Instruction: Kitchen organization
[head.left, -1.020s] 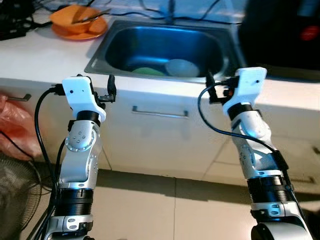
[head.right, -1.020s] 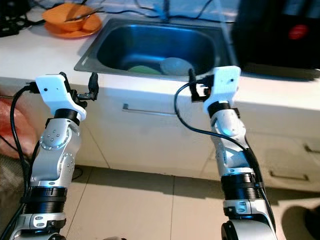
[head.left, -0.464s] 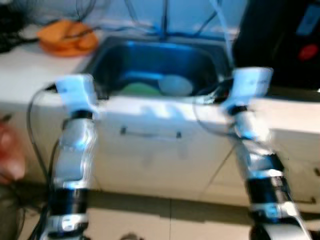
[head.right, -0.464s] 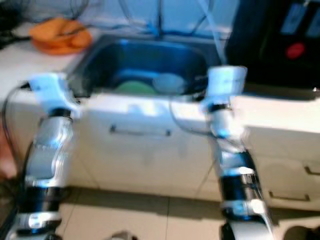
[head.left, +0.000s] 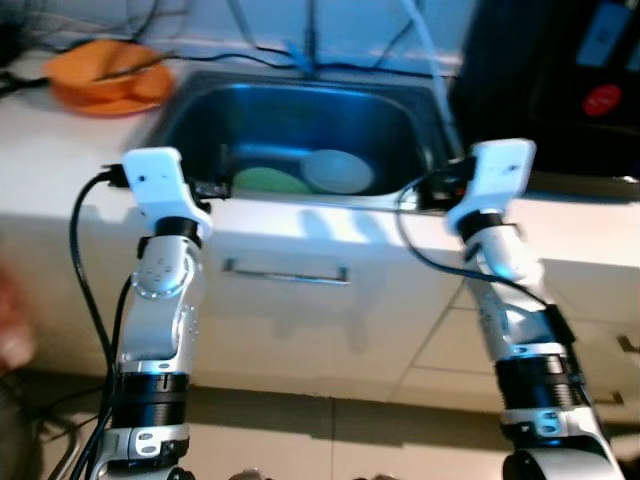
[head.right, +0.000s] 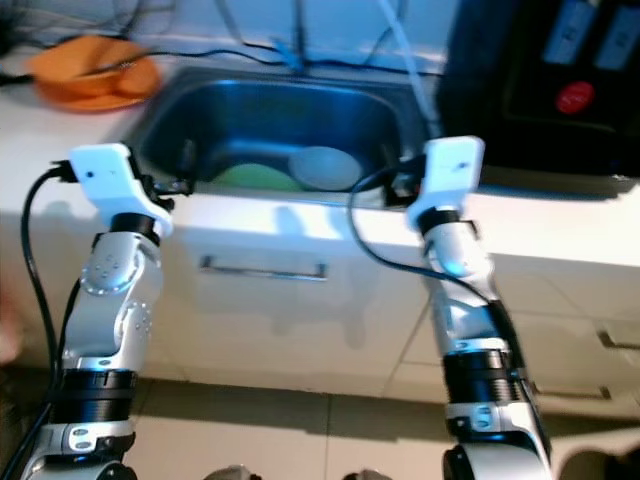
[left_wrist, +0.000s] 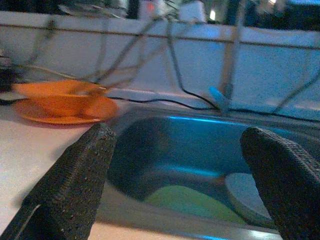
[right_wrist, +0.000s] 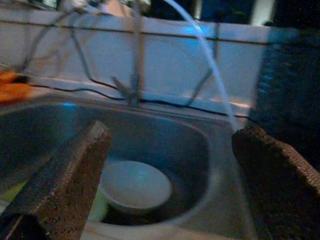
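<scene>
Steel sink (head.left: 190, 120) holds round bowl (head.left: 338, 170); left gripper (left_wrist: 180, 175) and right gripper (right_wrist: 170, 170) spread wide.

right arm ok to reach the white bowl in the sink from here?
Probably yes. The right gripper hangs open at the sink's front rim, and the white bowl sits just beyond and below it. Nothing stands between them; the green dish lies beside the bowl.

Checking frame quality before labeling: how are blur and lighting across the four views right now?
Left and right eye views: mild motion blur, edges soft, sink and white bowl still readable, dark appliance at the right underexposed. Left wrist view: dim, blue cast, orange dish blurred, fingers sharp. Right wrist view: darker, grainy, bowl soft.
</scene>
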